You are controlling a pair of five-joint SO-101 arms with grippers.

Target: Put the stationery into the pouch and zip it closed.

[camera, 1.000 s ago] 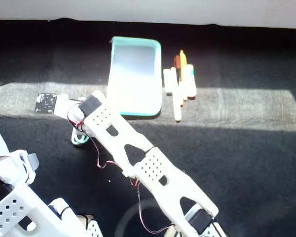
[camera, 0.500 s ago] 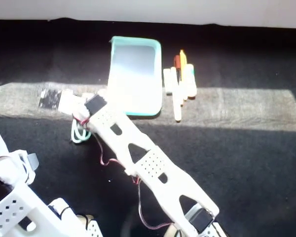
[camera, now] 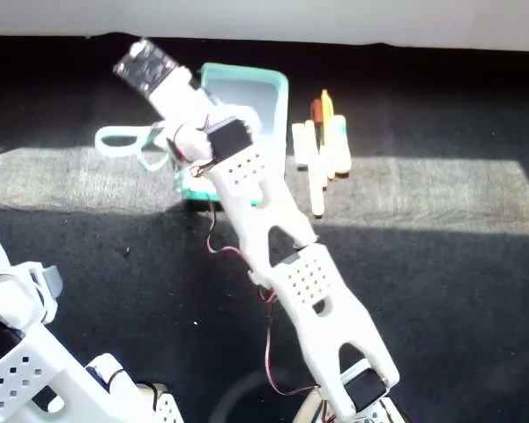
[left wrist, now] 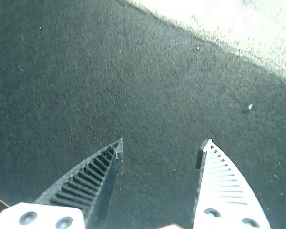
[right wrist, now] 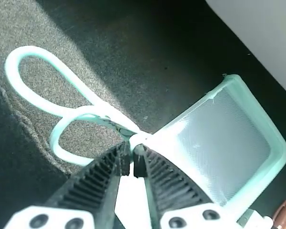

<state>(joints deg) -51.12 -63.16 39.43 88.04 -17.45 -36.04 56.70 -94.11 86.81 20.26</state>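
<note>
The right gripper (right wrist: 132,152) is pinched nearly shut, its two ribbed jaws with only a sliver of a gap between them. It has hold of the pouch (right wrist: 219,138) at the corner where the mint-green strap (right wrist: 93,110) comes off it. The strap trails away from the jaws in two loops over the grey, sunlit strip of the mat (camera: 441,189). The pouch itself is a pale, see-through rectangle with a mint-green border. From above it sits toward the far middle of the table, with the right arm (camera: 309,282) stretched across its near corner. I cannot tell whether that corner is lifted off the mat.

Just beside the pouch, on the side away from the strap, the stationery (camera: 322,154) lies in a tight row. Most are white pens or markers, with a brown one and a yellow one among them.

The left gripper (left wrist: 159,148) hangs with its jaws spread wide and nothing between them, over dark mat at the near left corner.
</note>
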